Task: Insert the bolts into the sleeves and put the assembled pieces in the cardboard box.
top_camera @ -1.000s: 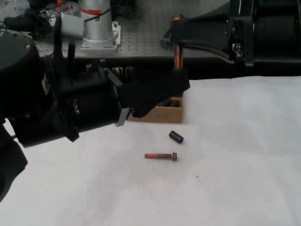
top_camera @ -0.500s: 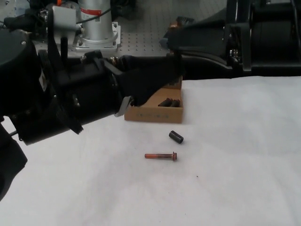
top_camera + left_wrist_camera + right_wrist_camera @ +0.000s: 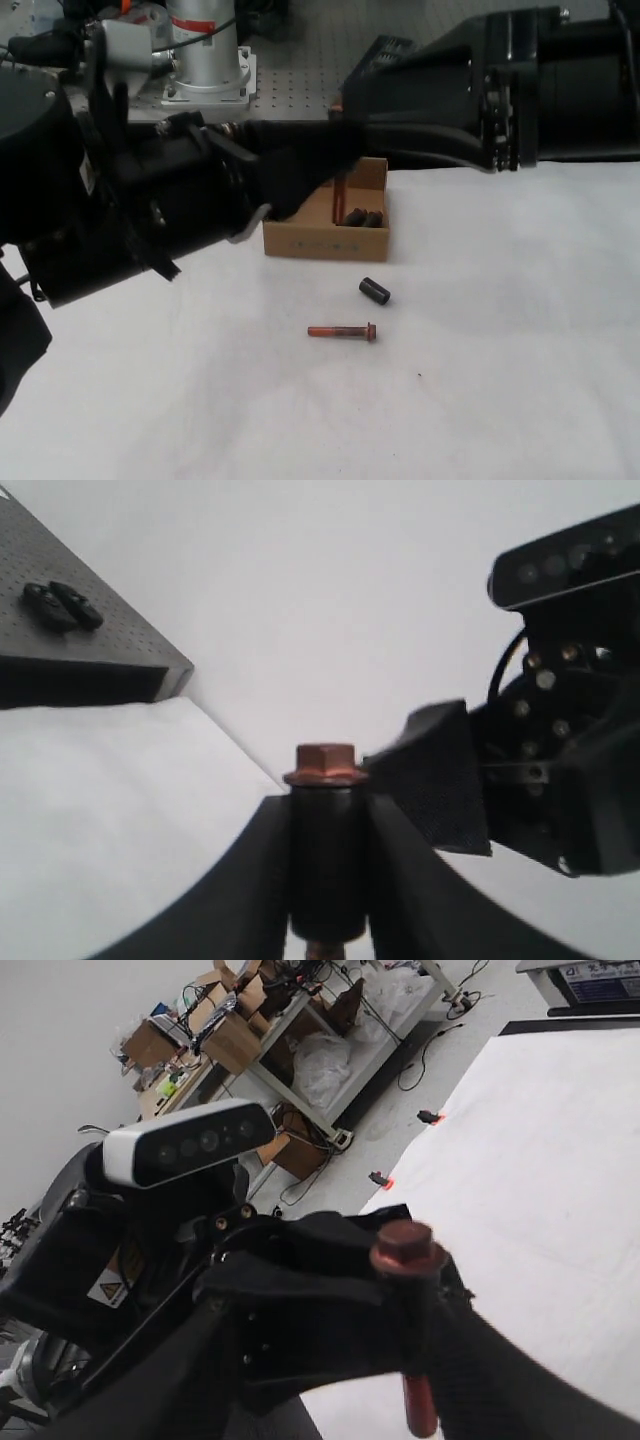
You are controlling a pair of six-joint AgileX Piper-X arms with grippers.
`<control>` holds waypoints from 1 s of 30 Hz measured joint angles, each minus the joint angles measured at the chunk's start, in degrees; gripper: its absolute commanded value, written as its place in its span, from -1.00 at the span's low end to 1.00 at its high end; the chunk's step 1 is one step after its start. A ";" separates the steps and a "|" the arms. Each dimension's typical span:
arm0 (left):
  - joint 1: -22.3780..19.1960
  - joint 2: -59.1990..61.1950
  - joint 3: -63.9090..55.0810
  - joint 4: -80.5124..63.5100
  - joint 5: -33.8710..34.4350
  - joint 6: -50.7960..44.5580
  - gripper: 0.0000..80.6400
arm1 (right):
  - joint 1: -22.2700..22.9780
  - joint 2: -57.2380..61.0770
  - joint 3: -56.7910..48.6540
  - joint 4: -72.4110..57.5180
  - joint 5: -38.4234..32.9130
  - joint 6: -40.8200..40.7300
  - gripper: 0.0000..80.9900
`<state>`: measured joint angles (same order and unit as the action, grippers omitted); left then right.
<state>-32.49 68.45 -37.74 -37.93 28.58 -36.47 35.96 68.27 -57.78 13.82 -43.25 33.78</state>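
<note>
The left gripper (image 3: 328,820) moved a little sideways, still above the box (image 3: 320,240). The right gripper (image 3: 352,108) opened beside the left one. The bolt (image 3: 325,763), which had stood upright in the right gripper, ended up through the sleeve (image 3: 325,850) clamped in the left gripper, its shaft hanging below.

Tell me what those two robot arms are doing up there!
The left gripper holds a black sleeve with a copper-coloured bolt pushed through it, up over the cardboard box. The right arm is close beside it. A few dark pieces lie in the box. A loose bolt and a loose sleeve wait on the white cloth.
</note>
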 measured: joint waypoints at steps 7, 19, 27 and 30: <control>-0.03 0.00 0.00 0.00 -0.53 4.04 -0.99 | -0.55 0.00 0.00 1.39 -1.69 -0.43 0.02; 7.61 11.07 -6.11 2.97 6.29 9.30 -0.99 | -11.70 -2.78 0.00 19.39 -2.93 -13.30 0.01; 12.99 32.62 -26.33 10.31 10.74 14.91 -0.99 | -16.34 -3.41 0.00 27.59 0.32 -22.83 -0.60; 14.75 47.64 -41.45 14.77 11.06 15.17 -0.99 | -16.91 -3.41 0.00 28.29 0.88 -23.55 -0.92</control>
<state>-17.75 116.10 -79.19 -23.15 39.64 -21.30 19.05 64.86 -57.78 42.12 -42.37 10.22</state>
